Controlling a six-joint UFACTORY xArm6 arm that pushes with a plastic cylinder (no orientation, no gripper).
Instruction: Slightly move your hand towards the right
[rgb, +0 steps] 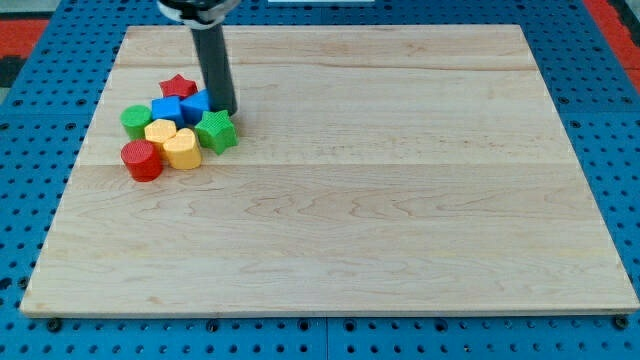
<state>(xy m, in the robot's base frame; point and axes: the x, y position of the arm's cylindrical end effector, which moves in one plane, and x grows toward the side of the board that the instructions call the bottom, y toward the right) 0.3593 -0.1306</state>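
My rod comes down from the view's top and my tip (225, 109) rests on the board at the upper right edge of a cluster of blocks. It stands right beside a blue block (197, 105) and just above a green star block (216, 131). The cluster also holds a red star (178, 87), a second blue block (165, 110), a green cylinder (134, 121), a yellow block (159, 131), a yellow cylinder-like block (182, 148) and a red cylinder (142, 160).
The wooden board (380, 200) lies on a blue perforated table (620, 150). All blocks are grouped at the board's upper left.
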